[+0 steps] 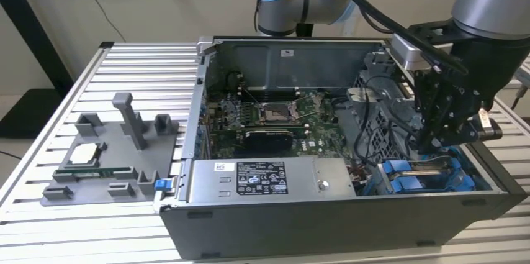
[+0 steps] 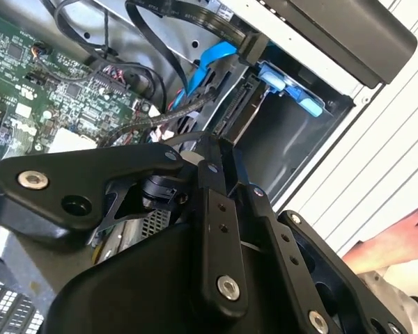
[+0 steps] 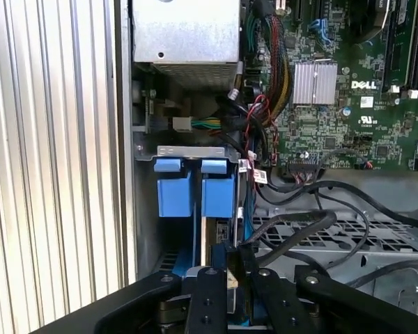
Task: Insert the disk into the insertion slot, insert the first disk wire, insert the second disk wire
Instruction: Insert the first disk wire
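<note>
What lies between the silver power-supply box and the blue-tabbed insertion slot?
In the first wrist view, a short bundle of coloured wires with a pale connector lies between the power-supply box and the insertion slot.

Bright, even light washes the slatted table (image 1: 124, 59); the case (image 1: 331, 223) sits dimmer inside.

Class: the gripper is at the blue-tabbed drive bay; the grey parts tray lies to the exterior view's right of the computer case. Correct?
No. The grey parts tray lies to the exterior view's left of the computer case, as that view shows. Rest stands.
</note>
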You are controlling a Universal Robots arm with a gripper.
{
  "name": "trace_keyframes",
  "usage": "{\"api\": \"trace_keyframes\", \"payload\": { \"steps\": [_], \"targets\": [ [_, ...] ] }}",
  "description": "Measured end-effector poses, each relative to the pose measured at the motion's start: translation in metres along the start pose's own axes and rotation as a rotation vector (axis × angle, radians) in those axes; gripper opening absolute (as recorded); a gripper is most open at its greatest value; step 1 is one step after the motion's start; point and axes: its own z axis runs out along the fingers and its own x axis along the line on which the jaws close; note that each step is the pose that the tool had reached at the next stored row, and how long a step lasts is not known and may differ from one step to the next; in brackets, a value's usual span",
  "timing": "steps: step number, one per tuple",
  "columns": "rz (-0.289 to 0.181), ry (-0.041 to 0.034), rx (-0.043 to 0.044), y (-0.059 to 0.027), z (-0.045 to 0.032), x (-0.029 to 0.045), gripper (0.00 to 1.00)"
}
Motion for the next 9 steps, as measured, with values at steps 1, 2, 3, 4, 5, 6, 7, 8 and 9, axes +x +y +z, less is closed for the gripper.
{"api": "trace_keyframes", "payload": {
  "steps": [1, 2, 3, 4, 5, 6, 7, 8, 9],
  "targets": [
    [0.0, 0.0, -0.0068, -0.0019, 0.0005, 0.0, 0.0],
    [-0.001, -0.0001, -0.0129, -0.0038, 0.0009, 0.0001, 0.0],
    [-0.001, 0.0, -0.0172, -0.0053, 0.0012, 0.0003, 0.0],
    [-0.001, -0.0001, -0.0202, -0.0064, 0.0016, 0.0005, 0.0],
    [-0.001, 0.0, -0.0217, -0.0069, 0.0018, 0.0008, 0.0],
    [-0.001, 0.0, -0.0223, -0.0071, 0.002, 0.0012, 0.0],
    [-0.001, -0.0001, -0.0226, -0.0071, 0.0023, 0.0017, 0.0],
    [-0.001, 0.0, -0.0227, -0.0072, 0.0023, 0.0021, 0.0],
    [-0.001, 0.0001, -0.0228, -0.0074, 0.0024, 0.0024, 0.0]
  ]
}}
